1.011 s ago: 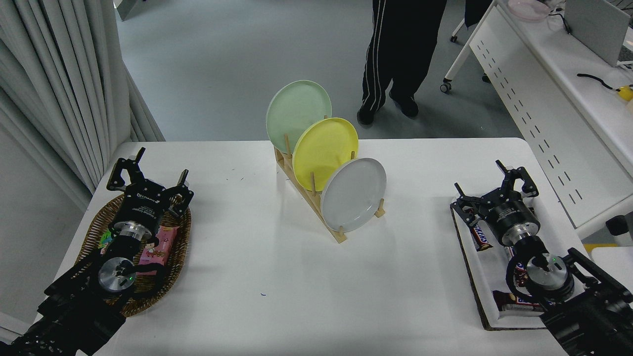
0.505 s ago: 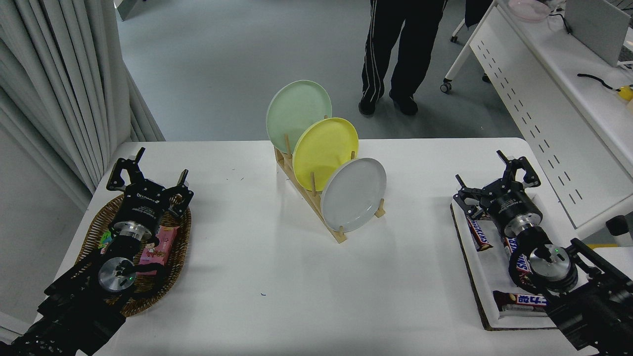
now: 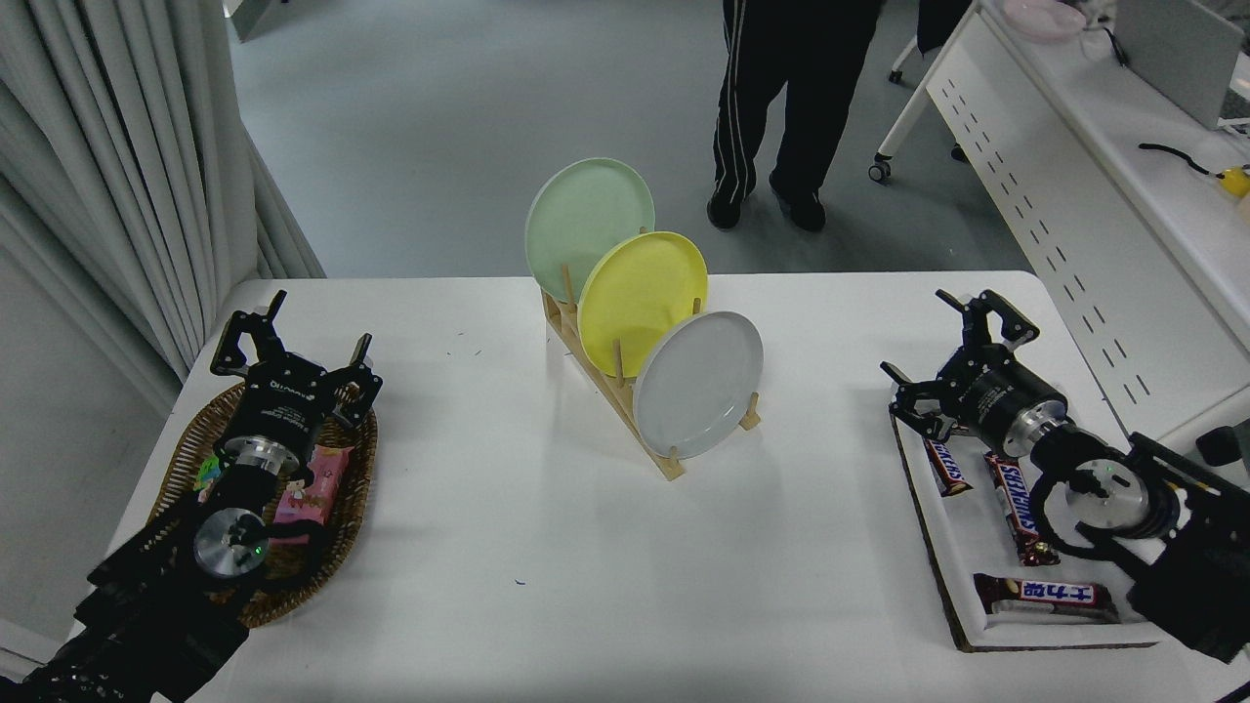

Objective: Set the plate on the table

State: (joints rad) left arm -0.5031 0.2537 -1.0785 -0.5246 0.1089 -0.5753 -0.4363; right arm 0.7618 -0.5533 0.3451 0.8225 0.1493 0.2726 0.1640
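Note:
The pale grey-white plate [image 3: 699,385] stands on edge in the front slot of a wooden rack [image 3: 625,402] at the middle of the white table [image 3: 547,547]. Behind it in the rack stand a yellow plate [image 3: 641,298] and a mint-green plate [image 3: 587,213]. My right gripper [image 3: 923,342] is open and empty at the right, above the far end of a white tray, well to the right of the rack. My left gripper [image 3: 293,337] is open and parked at the lower left over a wicker basket.
The wicker basket [image 3: 356,488] holds snack packets at the left. The white tray [image 3: 962,547] at the right holds several chocolate bars. A person's legs [image 3: 771,107] stand beyond the table's far edge. A white perforated-panel desk [image 3: 1074,195] is at the far right.
My right arm has swung toward the right edge and its gripper has moved a little farther away and turned leftward. The person has shifted stance. The plates and left arm have not moved.

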